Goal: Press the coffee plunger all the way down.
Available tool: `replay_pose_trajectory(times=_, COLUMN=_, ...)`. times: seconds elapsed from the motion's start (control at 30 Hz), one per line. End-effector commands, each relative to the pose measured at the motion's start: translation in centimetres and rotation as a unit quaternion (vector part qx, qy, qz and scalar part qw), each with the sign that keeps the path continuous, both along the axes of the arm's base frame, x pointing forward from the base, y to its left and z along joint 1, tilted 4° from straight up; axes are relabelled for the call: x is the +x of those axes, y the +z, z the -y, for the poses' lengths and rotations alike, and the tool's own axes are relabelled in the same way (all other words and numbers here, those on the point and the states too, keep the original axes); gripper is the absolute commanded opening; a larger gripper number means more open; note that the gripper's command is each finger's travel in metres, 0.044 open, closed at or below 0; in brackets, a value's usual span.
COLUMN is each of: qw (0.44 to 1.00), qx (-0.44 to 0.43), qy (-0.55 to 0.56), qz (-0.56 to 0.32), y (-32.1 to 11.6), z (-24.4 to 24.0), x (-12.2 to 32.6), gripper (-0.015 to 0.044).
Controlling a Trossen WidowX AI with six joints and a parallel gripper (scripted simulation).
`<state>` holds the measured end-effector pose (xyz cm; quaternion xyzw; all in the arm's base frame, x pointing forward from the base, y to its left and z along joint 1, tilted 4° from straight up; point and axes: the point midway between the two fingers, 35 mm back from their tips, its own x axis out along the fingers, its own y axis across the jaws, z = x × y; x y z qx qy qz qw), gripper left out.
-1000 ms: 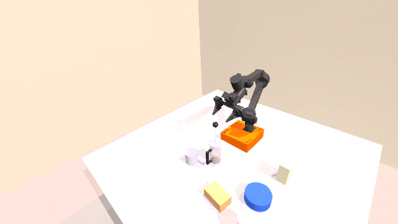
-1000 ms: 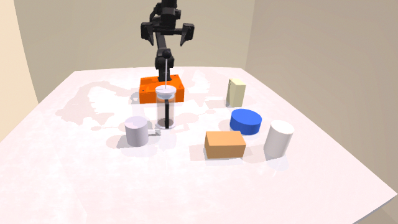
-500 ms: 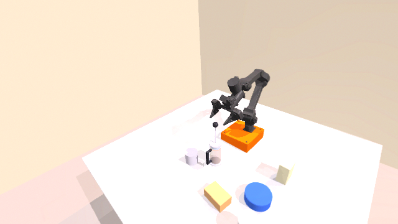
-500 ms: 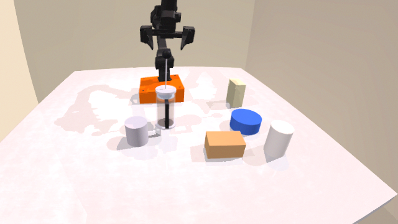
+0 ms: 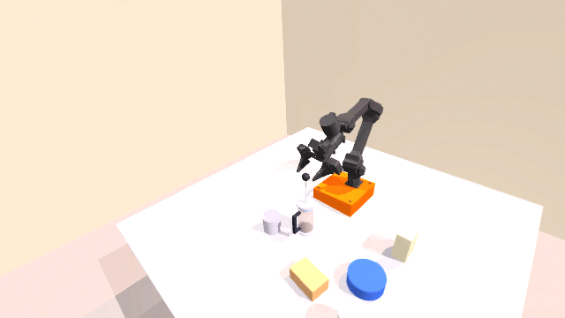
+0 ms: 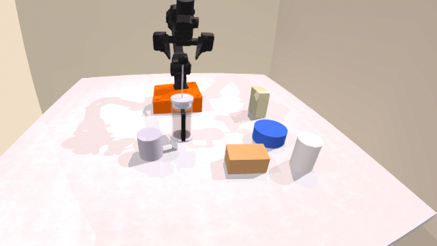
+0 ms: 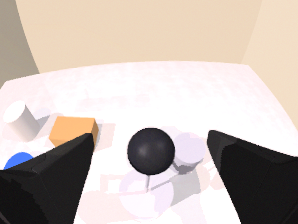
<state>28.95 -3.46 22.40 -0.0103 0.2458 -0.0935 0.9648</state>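
White table (image 6: pixel 51 191), beige walls (image 5: pixel 132 88), pinkish floor (image 5: pixel 53 283), soft light

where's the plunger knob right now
In the wrist view the plunger knob sits centred between the open gripper's two fingers, untouched, raised on its rod above the coffee press.

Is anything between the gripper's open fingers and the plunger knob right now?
No. In the wrist view the plunger knob sits in the gap of the open gripper, untouched on both sides; the top view shows the fingers just above it.
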Motion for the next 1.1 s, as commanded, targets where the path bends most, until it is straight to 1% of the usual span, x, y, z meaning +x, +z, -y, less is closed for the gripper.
replay_pose_trajectory(times=0.0, qw=1.0, qx=-0.001, qy=0.003, qz=-0.003, y=-0.3, z=0.0, x=0.1, gripper=0.0256)
replay_pose_trajectory(times=0.17, qw=1.0, qx=-0.001, qy=0.003, qz=-0.003, y=-0.3, z=0.0, x=0.1, gripper=0.0125)
replay_pose_trajectory(times=0.2, qw=1.0, qx=-0.001, qy=0.003, qz=-0.003, y=-0.3, z=0.0, x=0.1, gripper=0.012)
replay_pose_trajectory(times=0.6, qw=1.0, qx=-0.001, qy=0.003, qz=-0.003, y=-0.5, z=0.0, x=0.1, gripper=0.012)
replay_pose_trajectory(times=1.07, qw=1.0, qx=-0.001, qy=0.003, qz=-0.003, y=-2.6, z=0.2, x=0.6, gripper=0.012)
